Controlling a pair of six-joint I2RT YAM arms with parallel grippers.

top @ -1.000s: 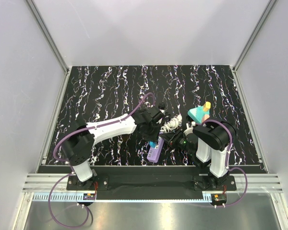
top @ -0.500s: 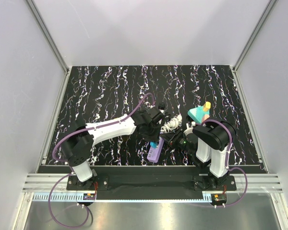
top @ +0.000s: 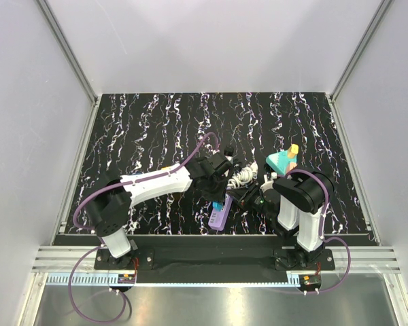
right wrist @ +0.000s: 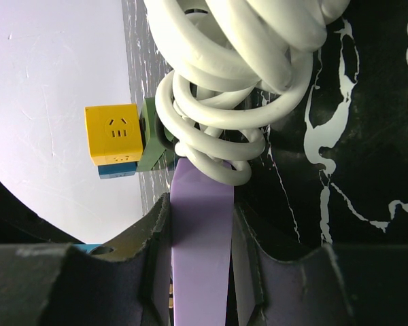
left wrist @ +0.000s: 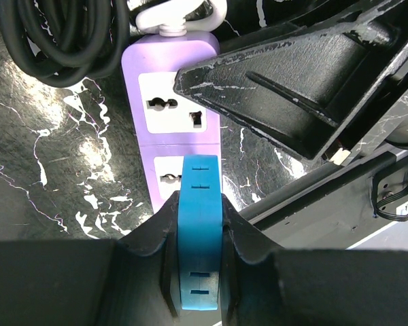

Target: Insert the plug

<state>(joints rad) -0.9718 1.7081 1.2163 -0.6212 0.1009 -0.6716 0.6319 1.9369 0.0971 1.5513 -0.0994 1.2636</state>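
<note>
A purple power strip lies on the black marbled mat near the front edge. In the left wrist view it shows two white sockets. My left gripper is shut on a blue plug, held right over the nearer socket and hiding it. My right gripper is shut on the side of the purple strip. The strip's coiled white cable lies beyond my right fingers. From above, both grippers meet at the strip.
A black cable coil lies by the strip's far end. A cluster of yellow, blue and green blocks stands on the mat at the right; another, at the mat's left, shows in the right wrist view. The metal front rail is close.
Almost nothing has moved; the left arm has shifted only slightly with the blue plug still over the strip. The right arm holds still.
</note>
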